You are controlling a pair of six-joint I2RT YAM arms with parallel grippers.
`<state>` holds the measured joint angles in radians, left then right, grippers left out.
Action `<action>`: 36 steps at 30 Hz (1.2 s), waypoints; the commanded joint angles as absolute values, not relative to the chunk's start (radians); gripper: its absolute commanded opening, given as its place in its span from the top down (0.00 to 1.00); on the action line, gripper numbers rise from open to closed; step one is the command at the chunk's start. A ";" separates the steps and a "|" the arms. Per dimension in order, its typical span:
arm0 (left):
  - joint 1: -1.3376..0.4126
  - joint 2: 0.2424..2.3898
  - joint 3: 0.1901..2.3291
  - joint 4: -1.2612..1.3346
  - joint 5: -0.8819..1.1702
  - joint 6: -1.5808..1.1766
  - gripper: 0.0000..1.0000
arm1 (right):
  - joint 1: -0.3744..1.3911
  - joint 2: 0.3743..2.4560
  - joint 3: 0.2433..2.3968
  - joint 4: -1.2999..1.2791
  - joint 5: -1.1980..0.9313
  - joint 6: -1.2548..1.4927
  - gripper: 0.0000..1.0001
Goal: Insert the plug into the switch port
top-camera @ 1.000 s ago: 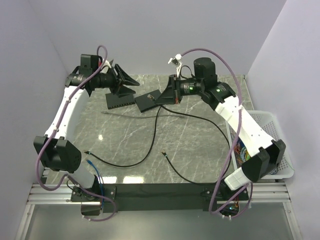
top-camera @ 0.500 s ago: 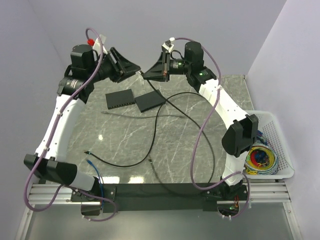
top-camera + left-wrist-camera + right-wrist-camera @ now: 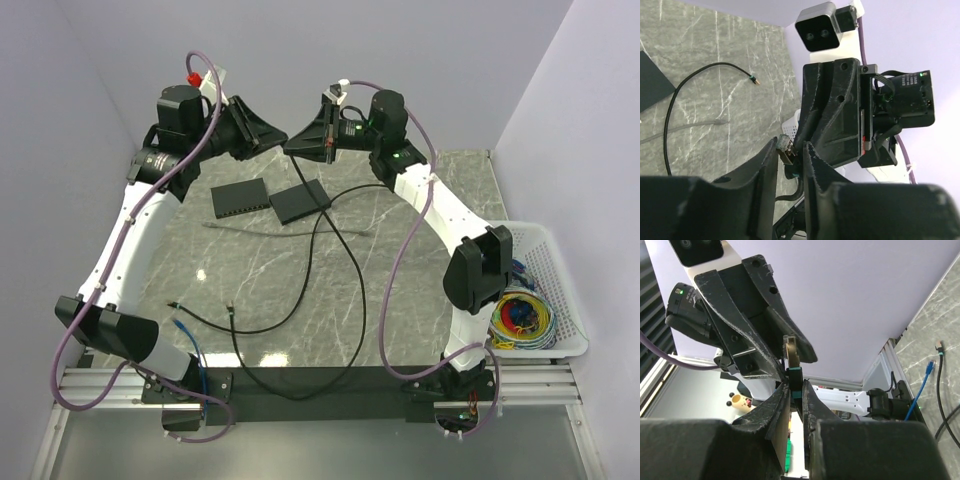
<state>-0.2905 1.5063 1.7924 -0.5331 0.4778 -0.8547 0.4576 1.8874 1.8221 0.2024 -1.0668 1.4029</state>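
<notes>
Both your arms are up in the air at 12 o'clock over the counter (image 3: pixel 260 265), and their tips meet there. Your right gripper (image 3: pixel 794 384) has its jaws shut tight on the plug (image 3: pixel 791 352), just behind the gold tip, so the tip sticks out past them. Your left gripper (image 3: pixel 790 148) has its jaws only a little way open, one on each side of that tip. I cannot tell if they pinch it. The black cable (image 3: pixel 338 243) hangs from the plug down to the counter. The switch (image 3: pixel 240 198) lies flat at 11 o'clock, below the plug and well apart from it. A flat black box (image 3: pixel 300 202) lies just beside the switch, on its 3 o'clock side.
</notes>
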 commanded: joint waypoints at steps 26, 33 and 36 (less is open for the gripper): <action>-0.314 1.641 1.977 -0.882 0.327 -0.813 0.99 | 0.569 1.827 2.355 -0.919 -0.324 0.289 0.65; -0.330 1.684 2.026 -0.959 0.339 -0.813 0.99 | 0.629 1.861 2.352 -0.913 -0.345 0.250 0.61; -0.334 1.687 2.025 -0.969 0.348 -0.813 0.99 | 0.649 1.878 2.361 -0.914 -0.327 0.250 0.53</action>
